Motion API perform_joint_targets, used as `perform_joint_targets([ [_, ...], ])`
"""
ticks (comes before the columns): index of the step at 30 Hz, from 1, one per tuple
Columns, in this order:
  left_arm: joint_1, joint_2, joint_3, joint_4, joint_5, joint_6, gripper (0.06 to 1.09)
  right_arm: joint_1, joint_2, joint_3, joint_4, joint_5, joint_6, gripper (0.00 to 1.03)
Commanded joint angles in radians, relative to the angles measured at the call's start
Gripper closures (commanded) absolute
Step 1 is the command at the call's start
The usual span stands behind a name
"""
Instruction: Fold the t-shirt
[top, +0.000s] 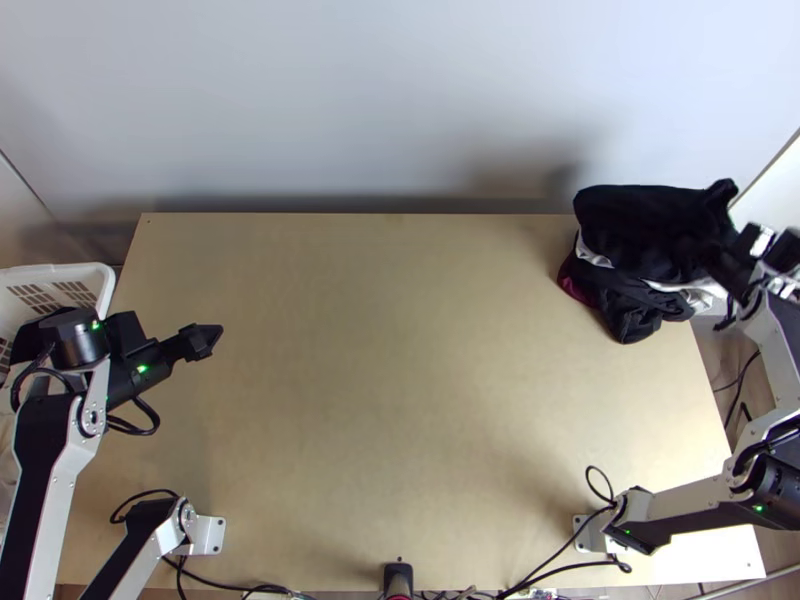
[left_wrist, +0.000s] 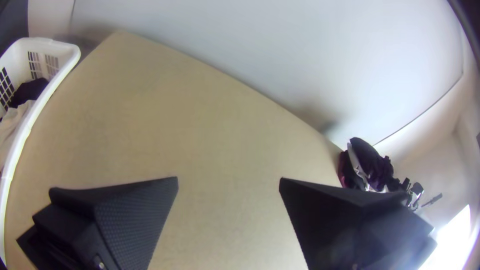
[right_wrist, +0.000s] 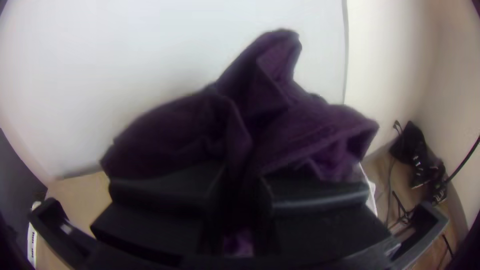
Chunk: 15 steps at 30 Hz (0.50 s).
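From above, the dark t-shirt (top: 650, 220) sits bunched over other clothes (top: 632, 308) at the far right corner of the tabletop (top: 400, 380); I'd say spreading and folding are all left to do. In the left wrist view, the left gripper (left_wrist: 228, 181) gapes wide (holding nothing). In the right wrist view, the right gripper (right_wrist: 242, 187) is clamped on crumpled shirt.

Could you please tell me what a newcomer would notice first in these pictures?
Probably the pile of dark clothes at the table's far right corner, with white and maroon edges showing below, where the right gripper pinches bunched dark purple cloth. Next, perhaps, the white laundry basket beside the table's left edge. The left gripper also stands out, its fingers wide apart above the table's left part.
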Motion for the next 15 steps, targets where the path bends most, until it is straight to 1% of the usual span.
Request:
perform_joint_targets([
  [1, 0.006, -0.031, -0.009, -0.015, -0.001, 0.005, 0.10, -0.076, 0.038, -0.139, 0.066, -0.004, -0.078, 1.00],
  [5, 0.013, -0.046, -0.016, -0.032, -0.001, 0.012, 0.10, -0.118, 0.098, -0.142, 0.103, -0.002, -0.131, 1.00],
  [8, 0.016, -0.063, -0.016, -0.040, -0.001, 0.012, 0.10, -0.146, 0.115, -0.140, 0.125, -0.004, -0.126, 1.00],
  [12, 0.019, -0.080, -0.018, -0.051, -0.001, 0.017, 0.10, -0.152, 0.051, -0.139, 0.126, -0.004, -0.097, 0.99],
  [13, 0.023, -0.085, -0.016, -0.054, -0.001, 0.025, 0.10, -0.152, 0.026, -0.139, 0.126, -0.004, -0.078, 0.85],
  [14, 0.024, -0.091, -0.016, -0.055, -0.001, 0.028, 0.10, -0.152, 0.000, -0.139, 0.126, -0.004, -0.052, 0.62],
  [15, 0.026, -0.094, -0.016, -0.055, -0.001, 0.028, 0.10, -0.152, -0.024, -0.134, 0.126, -0.004, -0.028, 0.44],
])
